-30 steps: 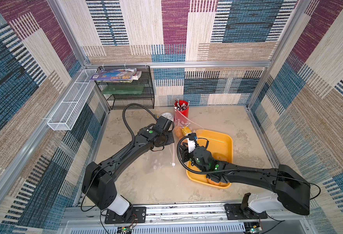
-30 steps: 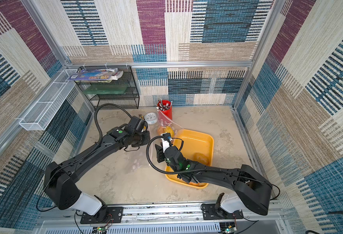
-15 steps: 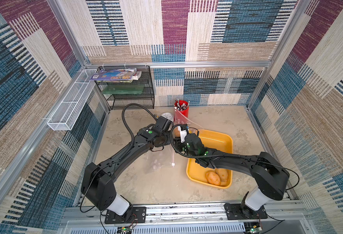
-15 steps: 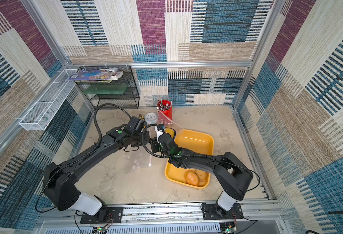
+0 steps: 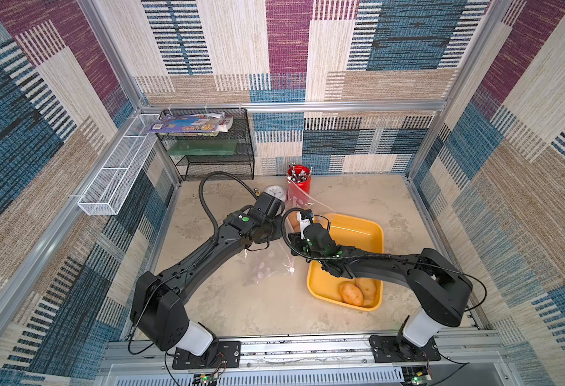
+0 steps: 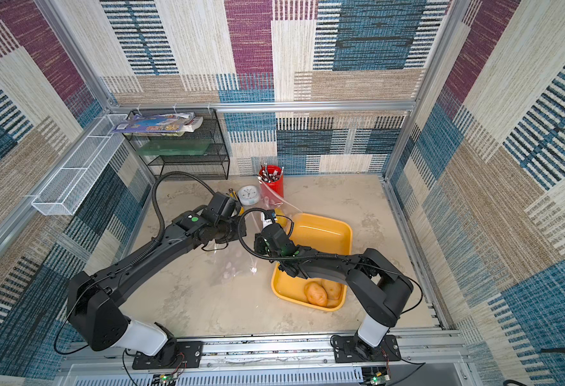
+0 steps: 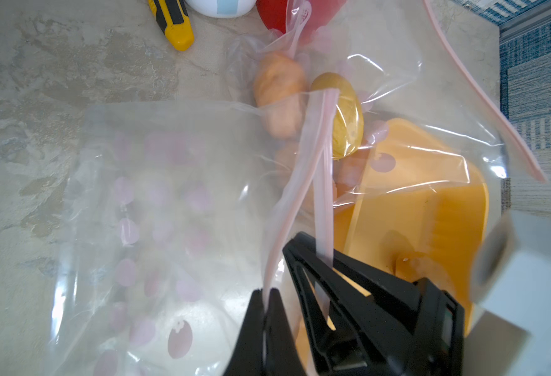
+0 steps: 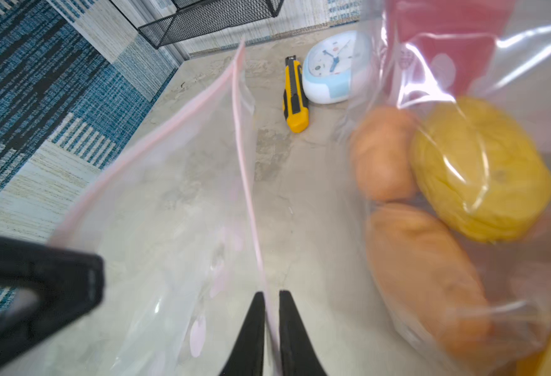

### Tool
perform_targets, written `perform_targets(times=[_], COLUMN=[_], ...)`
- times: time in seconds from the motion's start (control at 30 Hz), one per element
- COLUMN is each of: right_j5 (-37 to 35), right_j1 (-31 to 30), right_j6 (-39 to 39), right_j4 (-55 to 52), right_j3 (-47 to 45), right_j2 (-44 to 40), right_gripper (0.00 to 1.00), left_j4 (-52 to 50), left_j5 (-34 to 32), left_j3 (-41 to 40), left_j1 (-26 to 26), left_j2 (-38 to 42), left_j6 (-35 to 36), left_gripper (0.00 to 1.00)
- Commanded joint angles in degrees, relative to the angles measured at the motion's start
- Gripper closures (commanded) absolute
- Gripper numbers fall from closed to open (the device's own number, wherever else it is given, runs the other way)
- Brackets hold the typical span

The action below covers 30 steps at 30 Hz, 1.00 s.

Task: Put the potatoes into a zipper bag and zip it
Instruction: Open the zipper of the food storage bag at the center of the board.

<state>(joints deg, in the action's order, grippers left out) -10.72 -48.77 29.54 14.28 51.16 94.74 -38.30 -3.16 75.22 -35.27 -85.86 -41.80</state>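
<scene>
A clear zipper bag (image 7: 156, 195) with pink spots and a pink zip strip lies open on the table between both arms, seen in both top views (image 5: 267, 267). My left gripper (image 7: 267, 291) is shut on one side of its rim. My right gripper (image 8: 270, 293) is shut on the other pink strip, close beside the left one. Inside a second clear bag behind this empty one lie two orange potatoes (image 8: 381, 153) and a yellower one (image 8: 482, 169). More potatoes (image 5: 351, 293) sit at the near end of the yellow tray (image 5: 368, 234).
Behind the bags stand a red cup of pens (image 5: 298, 182), a white-blue clock (image 8: 336, 68) and a yellow utility knife (image 8: 295, 94). A black wire shelf (image 5: 214, 150) fills the back left corner. A white wire basket (image 5: 117, 173) hangs on the left wall.
My right arm has left the tray and come to the bag's mouth beside the left gripper, and its jaws have closed on the rim. The left arm has held still.
</scene>
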Motion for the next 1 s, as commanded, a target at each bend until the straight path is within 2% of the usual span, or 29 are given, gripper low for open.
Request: perform_targets(times=[0.0, 0.17, 0.5, 0.7, 0.97], right_j5=[-3.9, -5.3, -13.2, -15.3, -19.1], right_j1=[0.1, -0.7, -4.4, -5.9, -8.3], right_j6=[3.8, 5.3, 5.2, 5.5, 7.0], right_j4=[1.5, 0.8, -2.5, -3.8, -7.4], right_j3=[-3.1, -5.4, -4.8, -5.1, -5.0], right_j2=[-1.4, -2.8, -3.2, -3.6, -4.8], right_gripper=[0.86, 0.87, 0.81, 0.75, 0.73], left_j4=[0.3, 0.4, -0.4, -2.7, -7.3], left_j5=[-1.8, -1.4, -2.2, -4.6, -8.6], left_j3=[-0.7, -0.9, -0.8, -0.8, -0.6], left_j1=[0.0, -0.8, -1.9, -3.6, -5.6], left_j2=[1.6, 2.6, 5.1, 7.7, 10.1], left_j6=[0.6, 1.9, 2.2, 2.2, 1.5], left_gripper=[1.0, 1.0, 1.0, 1.0, 1.0])
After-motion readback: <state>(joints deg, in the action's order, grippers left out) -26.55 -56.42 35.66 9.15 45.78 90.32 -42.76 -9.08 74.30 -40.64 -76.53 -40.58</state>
